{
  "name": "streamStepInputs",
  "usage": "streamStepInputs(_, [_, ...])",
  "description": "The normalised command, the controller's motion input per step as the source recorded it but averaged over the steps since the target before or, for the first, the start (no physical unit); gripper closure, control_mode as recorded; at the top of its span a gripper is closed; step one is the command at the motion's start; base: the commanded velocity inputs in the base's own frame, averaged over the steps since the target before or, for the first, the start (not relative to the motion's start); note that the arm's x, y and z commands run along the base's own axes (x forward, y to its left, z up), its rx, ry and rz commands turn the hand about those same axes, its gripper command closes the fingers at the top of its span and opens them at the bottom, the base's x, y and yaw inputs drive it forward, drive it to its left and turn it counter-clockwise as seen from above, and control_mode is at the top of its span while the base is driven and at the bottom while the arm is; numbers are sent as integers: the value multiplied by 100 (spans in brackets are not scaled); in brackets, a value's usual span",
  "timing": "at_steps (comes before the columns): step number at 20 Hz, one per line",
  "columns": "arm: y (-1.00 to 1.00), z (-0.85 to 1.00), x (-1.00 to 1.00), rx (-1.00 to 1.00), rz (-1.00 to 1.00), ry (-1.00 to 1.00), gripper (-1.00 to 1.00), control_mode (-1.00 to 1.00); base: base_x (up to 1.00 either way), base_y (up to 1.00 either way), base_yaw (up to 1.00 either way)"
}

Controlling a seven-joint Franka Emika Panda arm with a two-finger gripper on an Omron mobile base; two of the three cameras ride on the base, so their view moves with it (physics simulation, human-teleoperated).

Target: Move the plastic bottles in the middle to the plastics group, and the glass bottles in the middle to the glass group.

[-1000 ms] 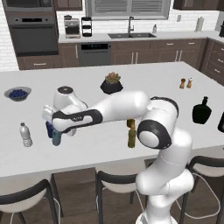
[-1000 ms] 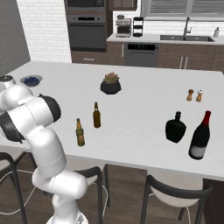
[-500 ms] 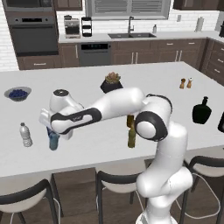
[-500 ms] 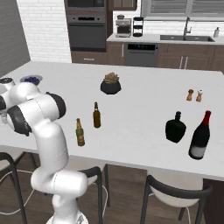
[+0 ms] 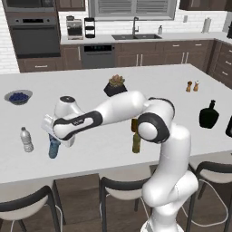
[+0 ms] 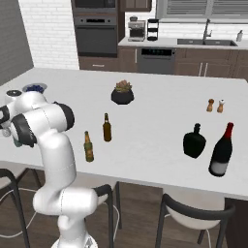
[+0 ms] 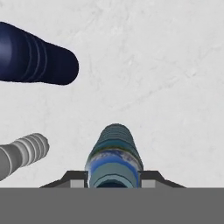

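Note:
My gripper (image 5: 55,138) is shut on the small teal-blue plastic bottle (image 5: 53,148), which hangs upright at the counter's front left. In the hand view the bottle (image 7: 113,155) sits between my two fingertips (image 7: 72,179). The clear whitish bottle (image 5: 26,139) (image 7: 24,151) stands just to its left, and the navy-blue bottle (image 7: 37,54) is close by. Mid-counter stand the slim olive-green bottle (image 5: 136,142) (image 6: 88,147) and the amber-brown bottle (image 6: 107,128). The squat black bottle (image 5: 209,115) (image 6: 194,141) and a dark wine bottle (image 6: 222,151) stand at the right.
A potted plant (image 5: 116,86) sits at the counter's middle back, a bowl of blueberries (image 5: 18,96) at the far left, and salt and pepper shakers (image 5: 192,86) to the right. Stools (image 5: 124,188) line the front edge.
The hand with the teal bottle has shifted a little left and lower, closer to the clear bottle. The other bottles have not moved.

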Motion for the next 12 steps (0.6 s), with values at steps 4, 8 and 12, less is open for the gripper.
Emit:
streamStepInputs(4, [6, -47, 1, 0, 0, 2, 100, -100, 0, 0, 0])
streamStepInputs(8, [12, -40, 6, 0, 0, 0, 100, -100, 0, 0, 0])
streamStepInputs(12, [12, -49, -1, -2, 0, 0, 100, -100, 0, 0, 0])
